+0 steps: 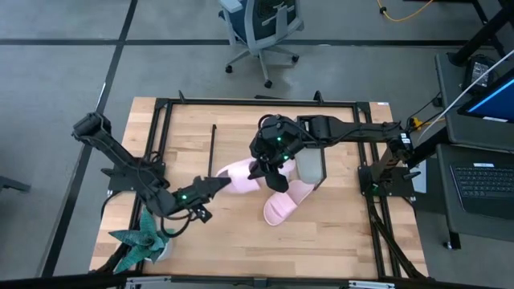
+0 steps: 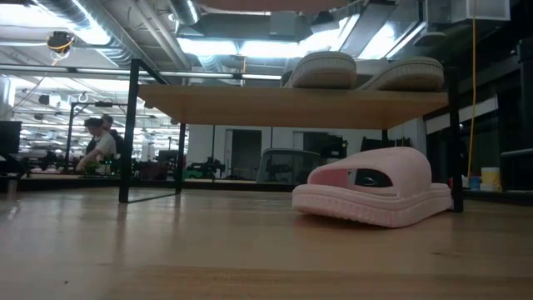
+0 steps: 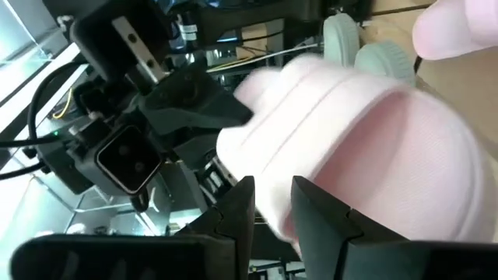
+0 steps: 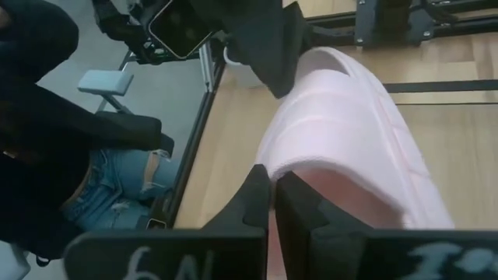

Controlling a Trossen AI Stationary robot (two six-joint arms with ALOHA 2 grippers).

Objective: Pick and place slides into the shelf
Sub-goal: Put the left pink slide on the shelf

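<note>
Raised pink slide (image 1: 239, 175): mid-surface, held by the right end effector.
Left end effector (image 1: 227, 183): part open at one end.
Right end effector (image 1: 259, 168): clamped on the strap edge.
Second pink slide (image 1: 285, 203): on surface beside.

A light wooden tabletop (image 1: 337, 241) with a black frame carries everything. One pale pink slide (image 1: 286, 204) lies flat on its boards near the middle, toe opening facing the low camera. The shelf (image 2: 291, 105), a light wooden board on thin black end frames, stands on the tabletop just behind that slide, with two grey-green slides (image 2: 366, 72) resting side by side on top. A teal star-shaped plant (image 1: 143, 245) sits at the tabletop's front left corner.
</note>
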